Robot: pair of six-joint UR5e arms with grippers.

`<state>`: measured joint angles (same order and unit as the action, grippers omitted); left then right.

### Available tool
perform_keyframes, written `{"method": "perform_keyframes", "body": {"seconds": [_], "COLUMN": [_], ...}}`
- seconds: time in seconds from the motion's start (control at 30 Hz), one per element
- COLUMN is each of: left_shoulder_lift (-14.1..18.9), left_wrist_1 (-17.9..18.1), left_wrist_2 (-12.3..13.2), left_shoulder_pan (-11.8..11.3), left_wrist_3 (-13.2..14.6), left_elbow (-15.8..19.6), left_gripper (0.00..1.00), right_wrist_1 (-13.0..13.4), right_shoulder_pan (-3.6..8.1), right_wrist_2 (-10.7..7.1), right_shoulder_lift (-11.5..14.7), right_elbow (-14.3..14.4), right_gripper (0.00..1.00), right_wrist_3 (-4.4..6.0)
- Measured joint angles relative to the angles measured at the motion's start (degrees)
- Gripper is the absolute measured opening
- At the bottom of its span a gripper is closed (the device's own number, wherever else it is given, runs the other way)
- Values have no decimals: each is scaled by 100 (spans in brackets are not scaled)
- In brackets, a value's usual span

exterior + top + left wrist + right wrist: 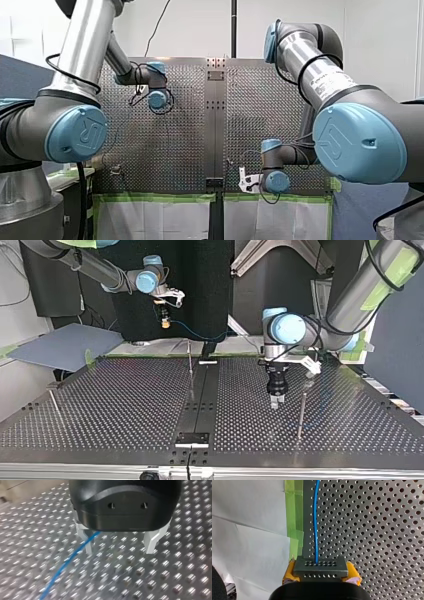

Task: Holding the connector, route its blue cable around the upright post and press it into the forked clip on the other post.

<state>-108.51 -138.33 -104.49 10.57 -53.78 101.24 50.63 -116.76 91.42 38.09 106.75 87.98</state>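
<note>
My right gripper (pixel 320 576) is shut with its yellow pads on a grey connector (pixel 320 567). A blue cable (pixel 315 525) leaves the connector and runs ahead over the perforated table (pixel 374 530). In the top view this gripper (pixel 164 322) hangs above the far edge at the left, and the cable (pixel 200 334) trails toward the middle. My left gripper (pixel 276 401) points down at the table right of centre, close to a thin post (pixel 301 412). Its metal fingers (pixel 87 543) stand open, with the blue cable (pixel 67 563) passing beside one of them, not gripped. Another upright post (pixel 190 362) stands near the middle.
A third short post (pixel 54 401) stands at the top view's left. A dark strip (pixel 200 395) runs down the table's middle. A grey-blue board (pixel 65 346) lies beyond the far left corner. Green tape (pixel 293 517) and white paper (pixel 249 530) border the table's edge.
</note>
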Motion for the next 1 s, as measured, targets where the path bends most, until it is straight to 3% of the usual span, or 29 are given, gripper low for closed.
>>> {"method": "perform_keyframes", "body": {"seconds": [0.17, 0.43, 1.0], "left_shoulder_lift": [-186, -225, -771], "left_wrist_1": [57, 145, 450], "left_wrist_2": [-71, -219, -157], "left_shoulder_pan": [30, 27, 57], "left_wrist_3": [26, 25, -67], "left_elbow": [133, 348, 554], "left_gripper": [100, 100, 100], "right_wrist_1": [-11, -41, -60], "right_shoulder_pan": [3, 1, 0], "right_wrist_2": [0, 0, 0], "right_shoulder_lift": [0, -3, 0], "right_elbow": [0, 1, 1], "right_gripper": [0, 0, 0], "right_wrist_3": [0, -7, -7]}}
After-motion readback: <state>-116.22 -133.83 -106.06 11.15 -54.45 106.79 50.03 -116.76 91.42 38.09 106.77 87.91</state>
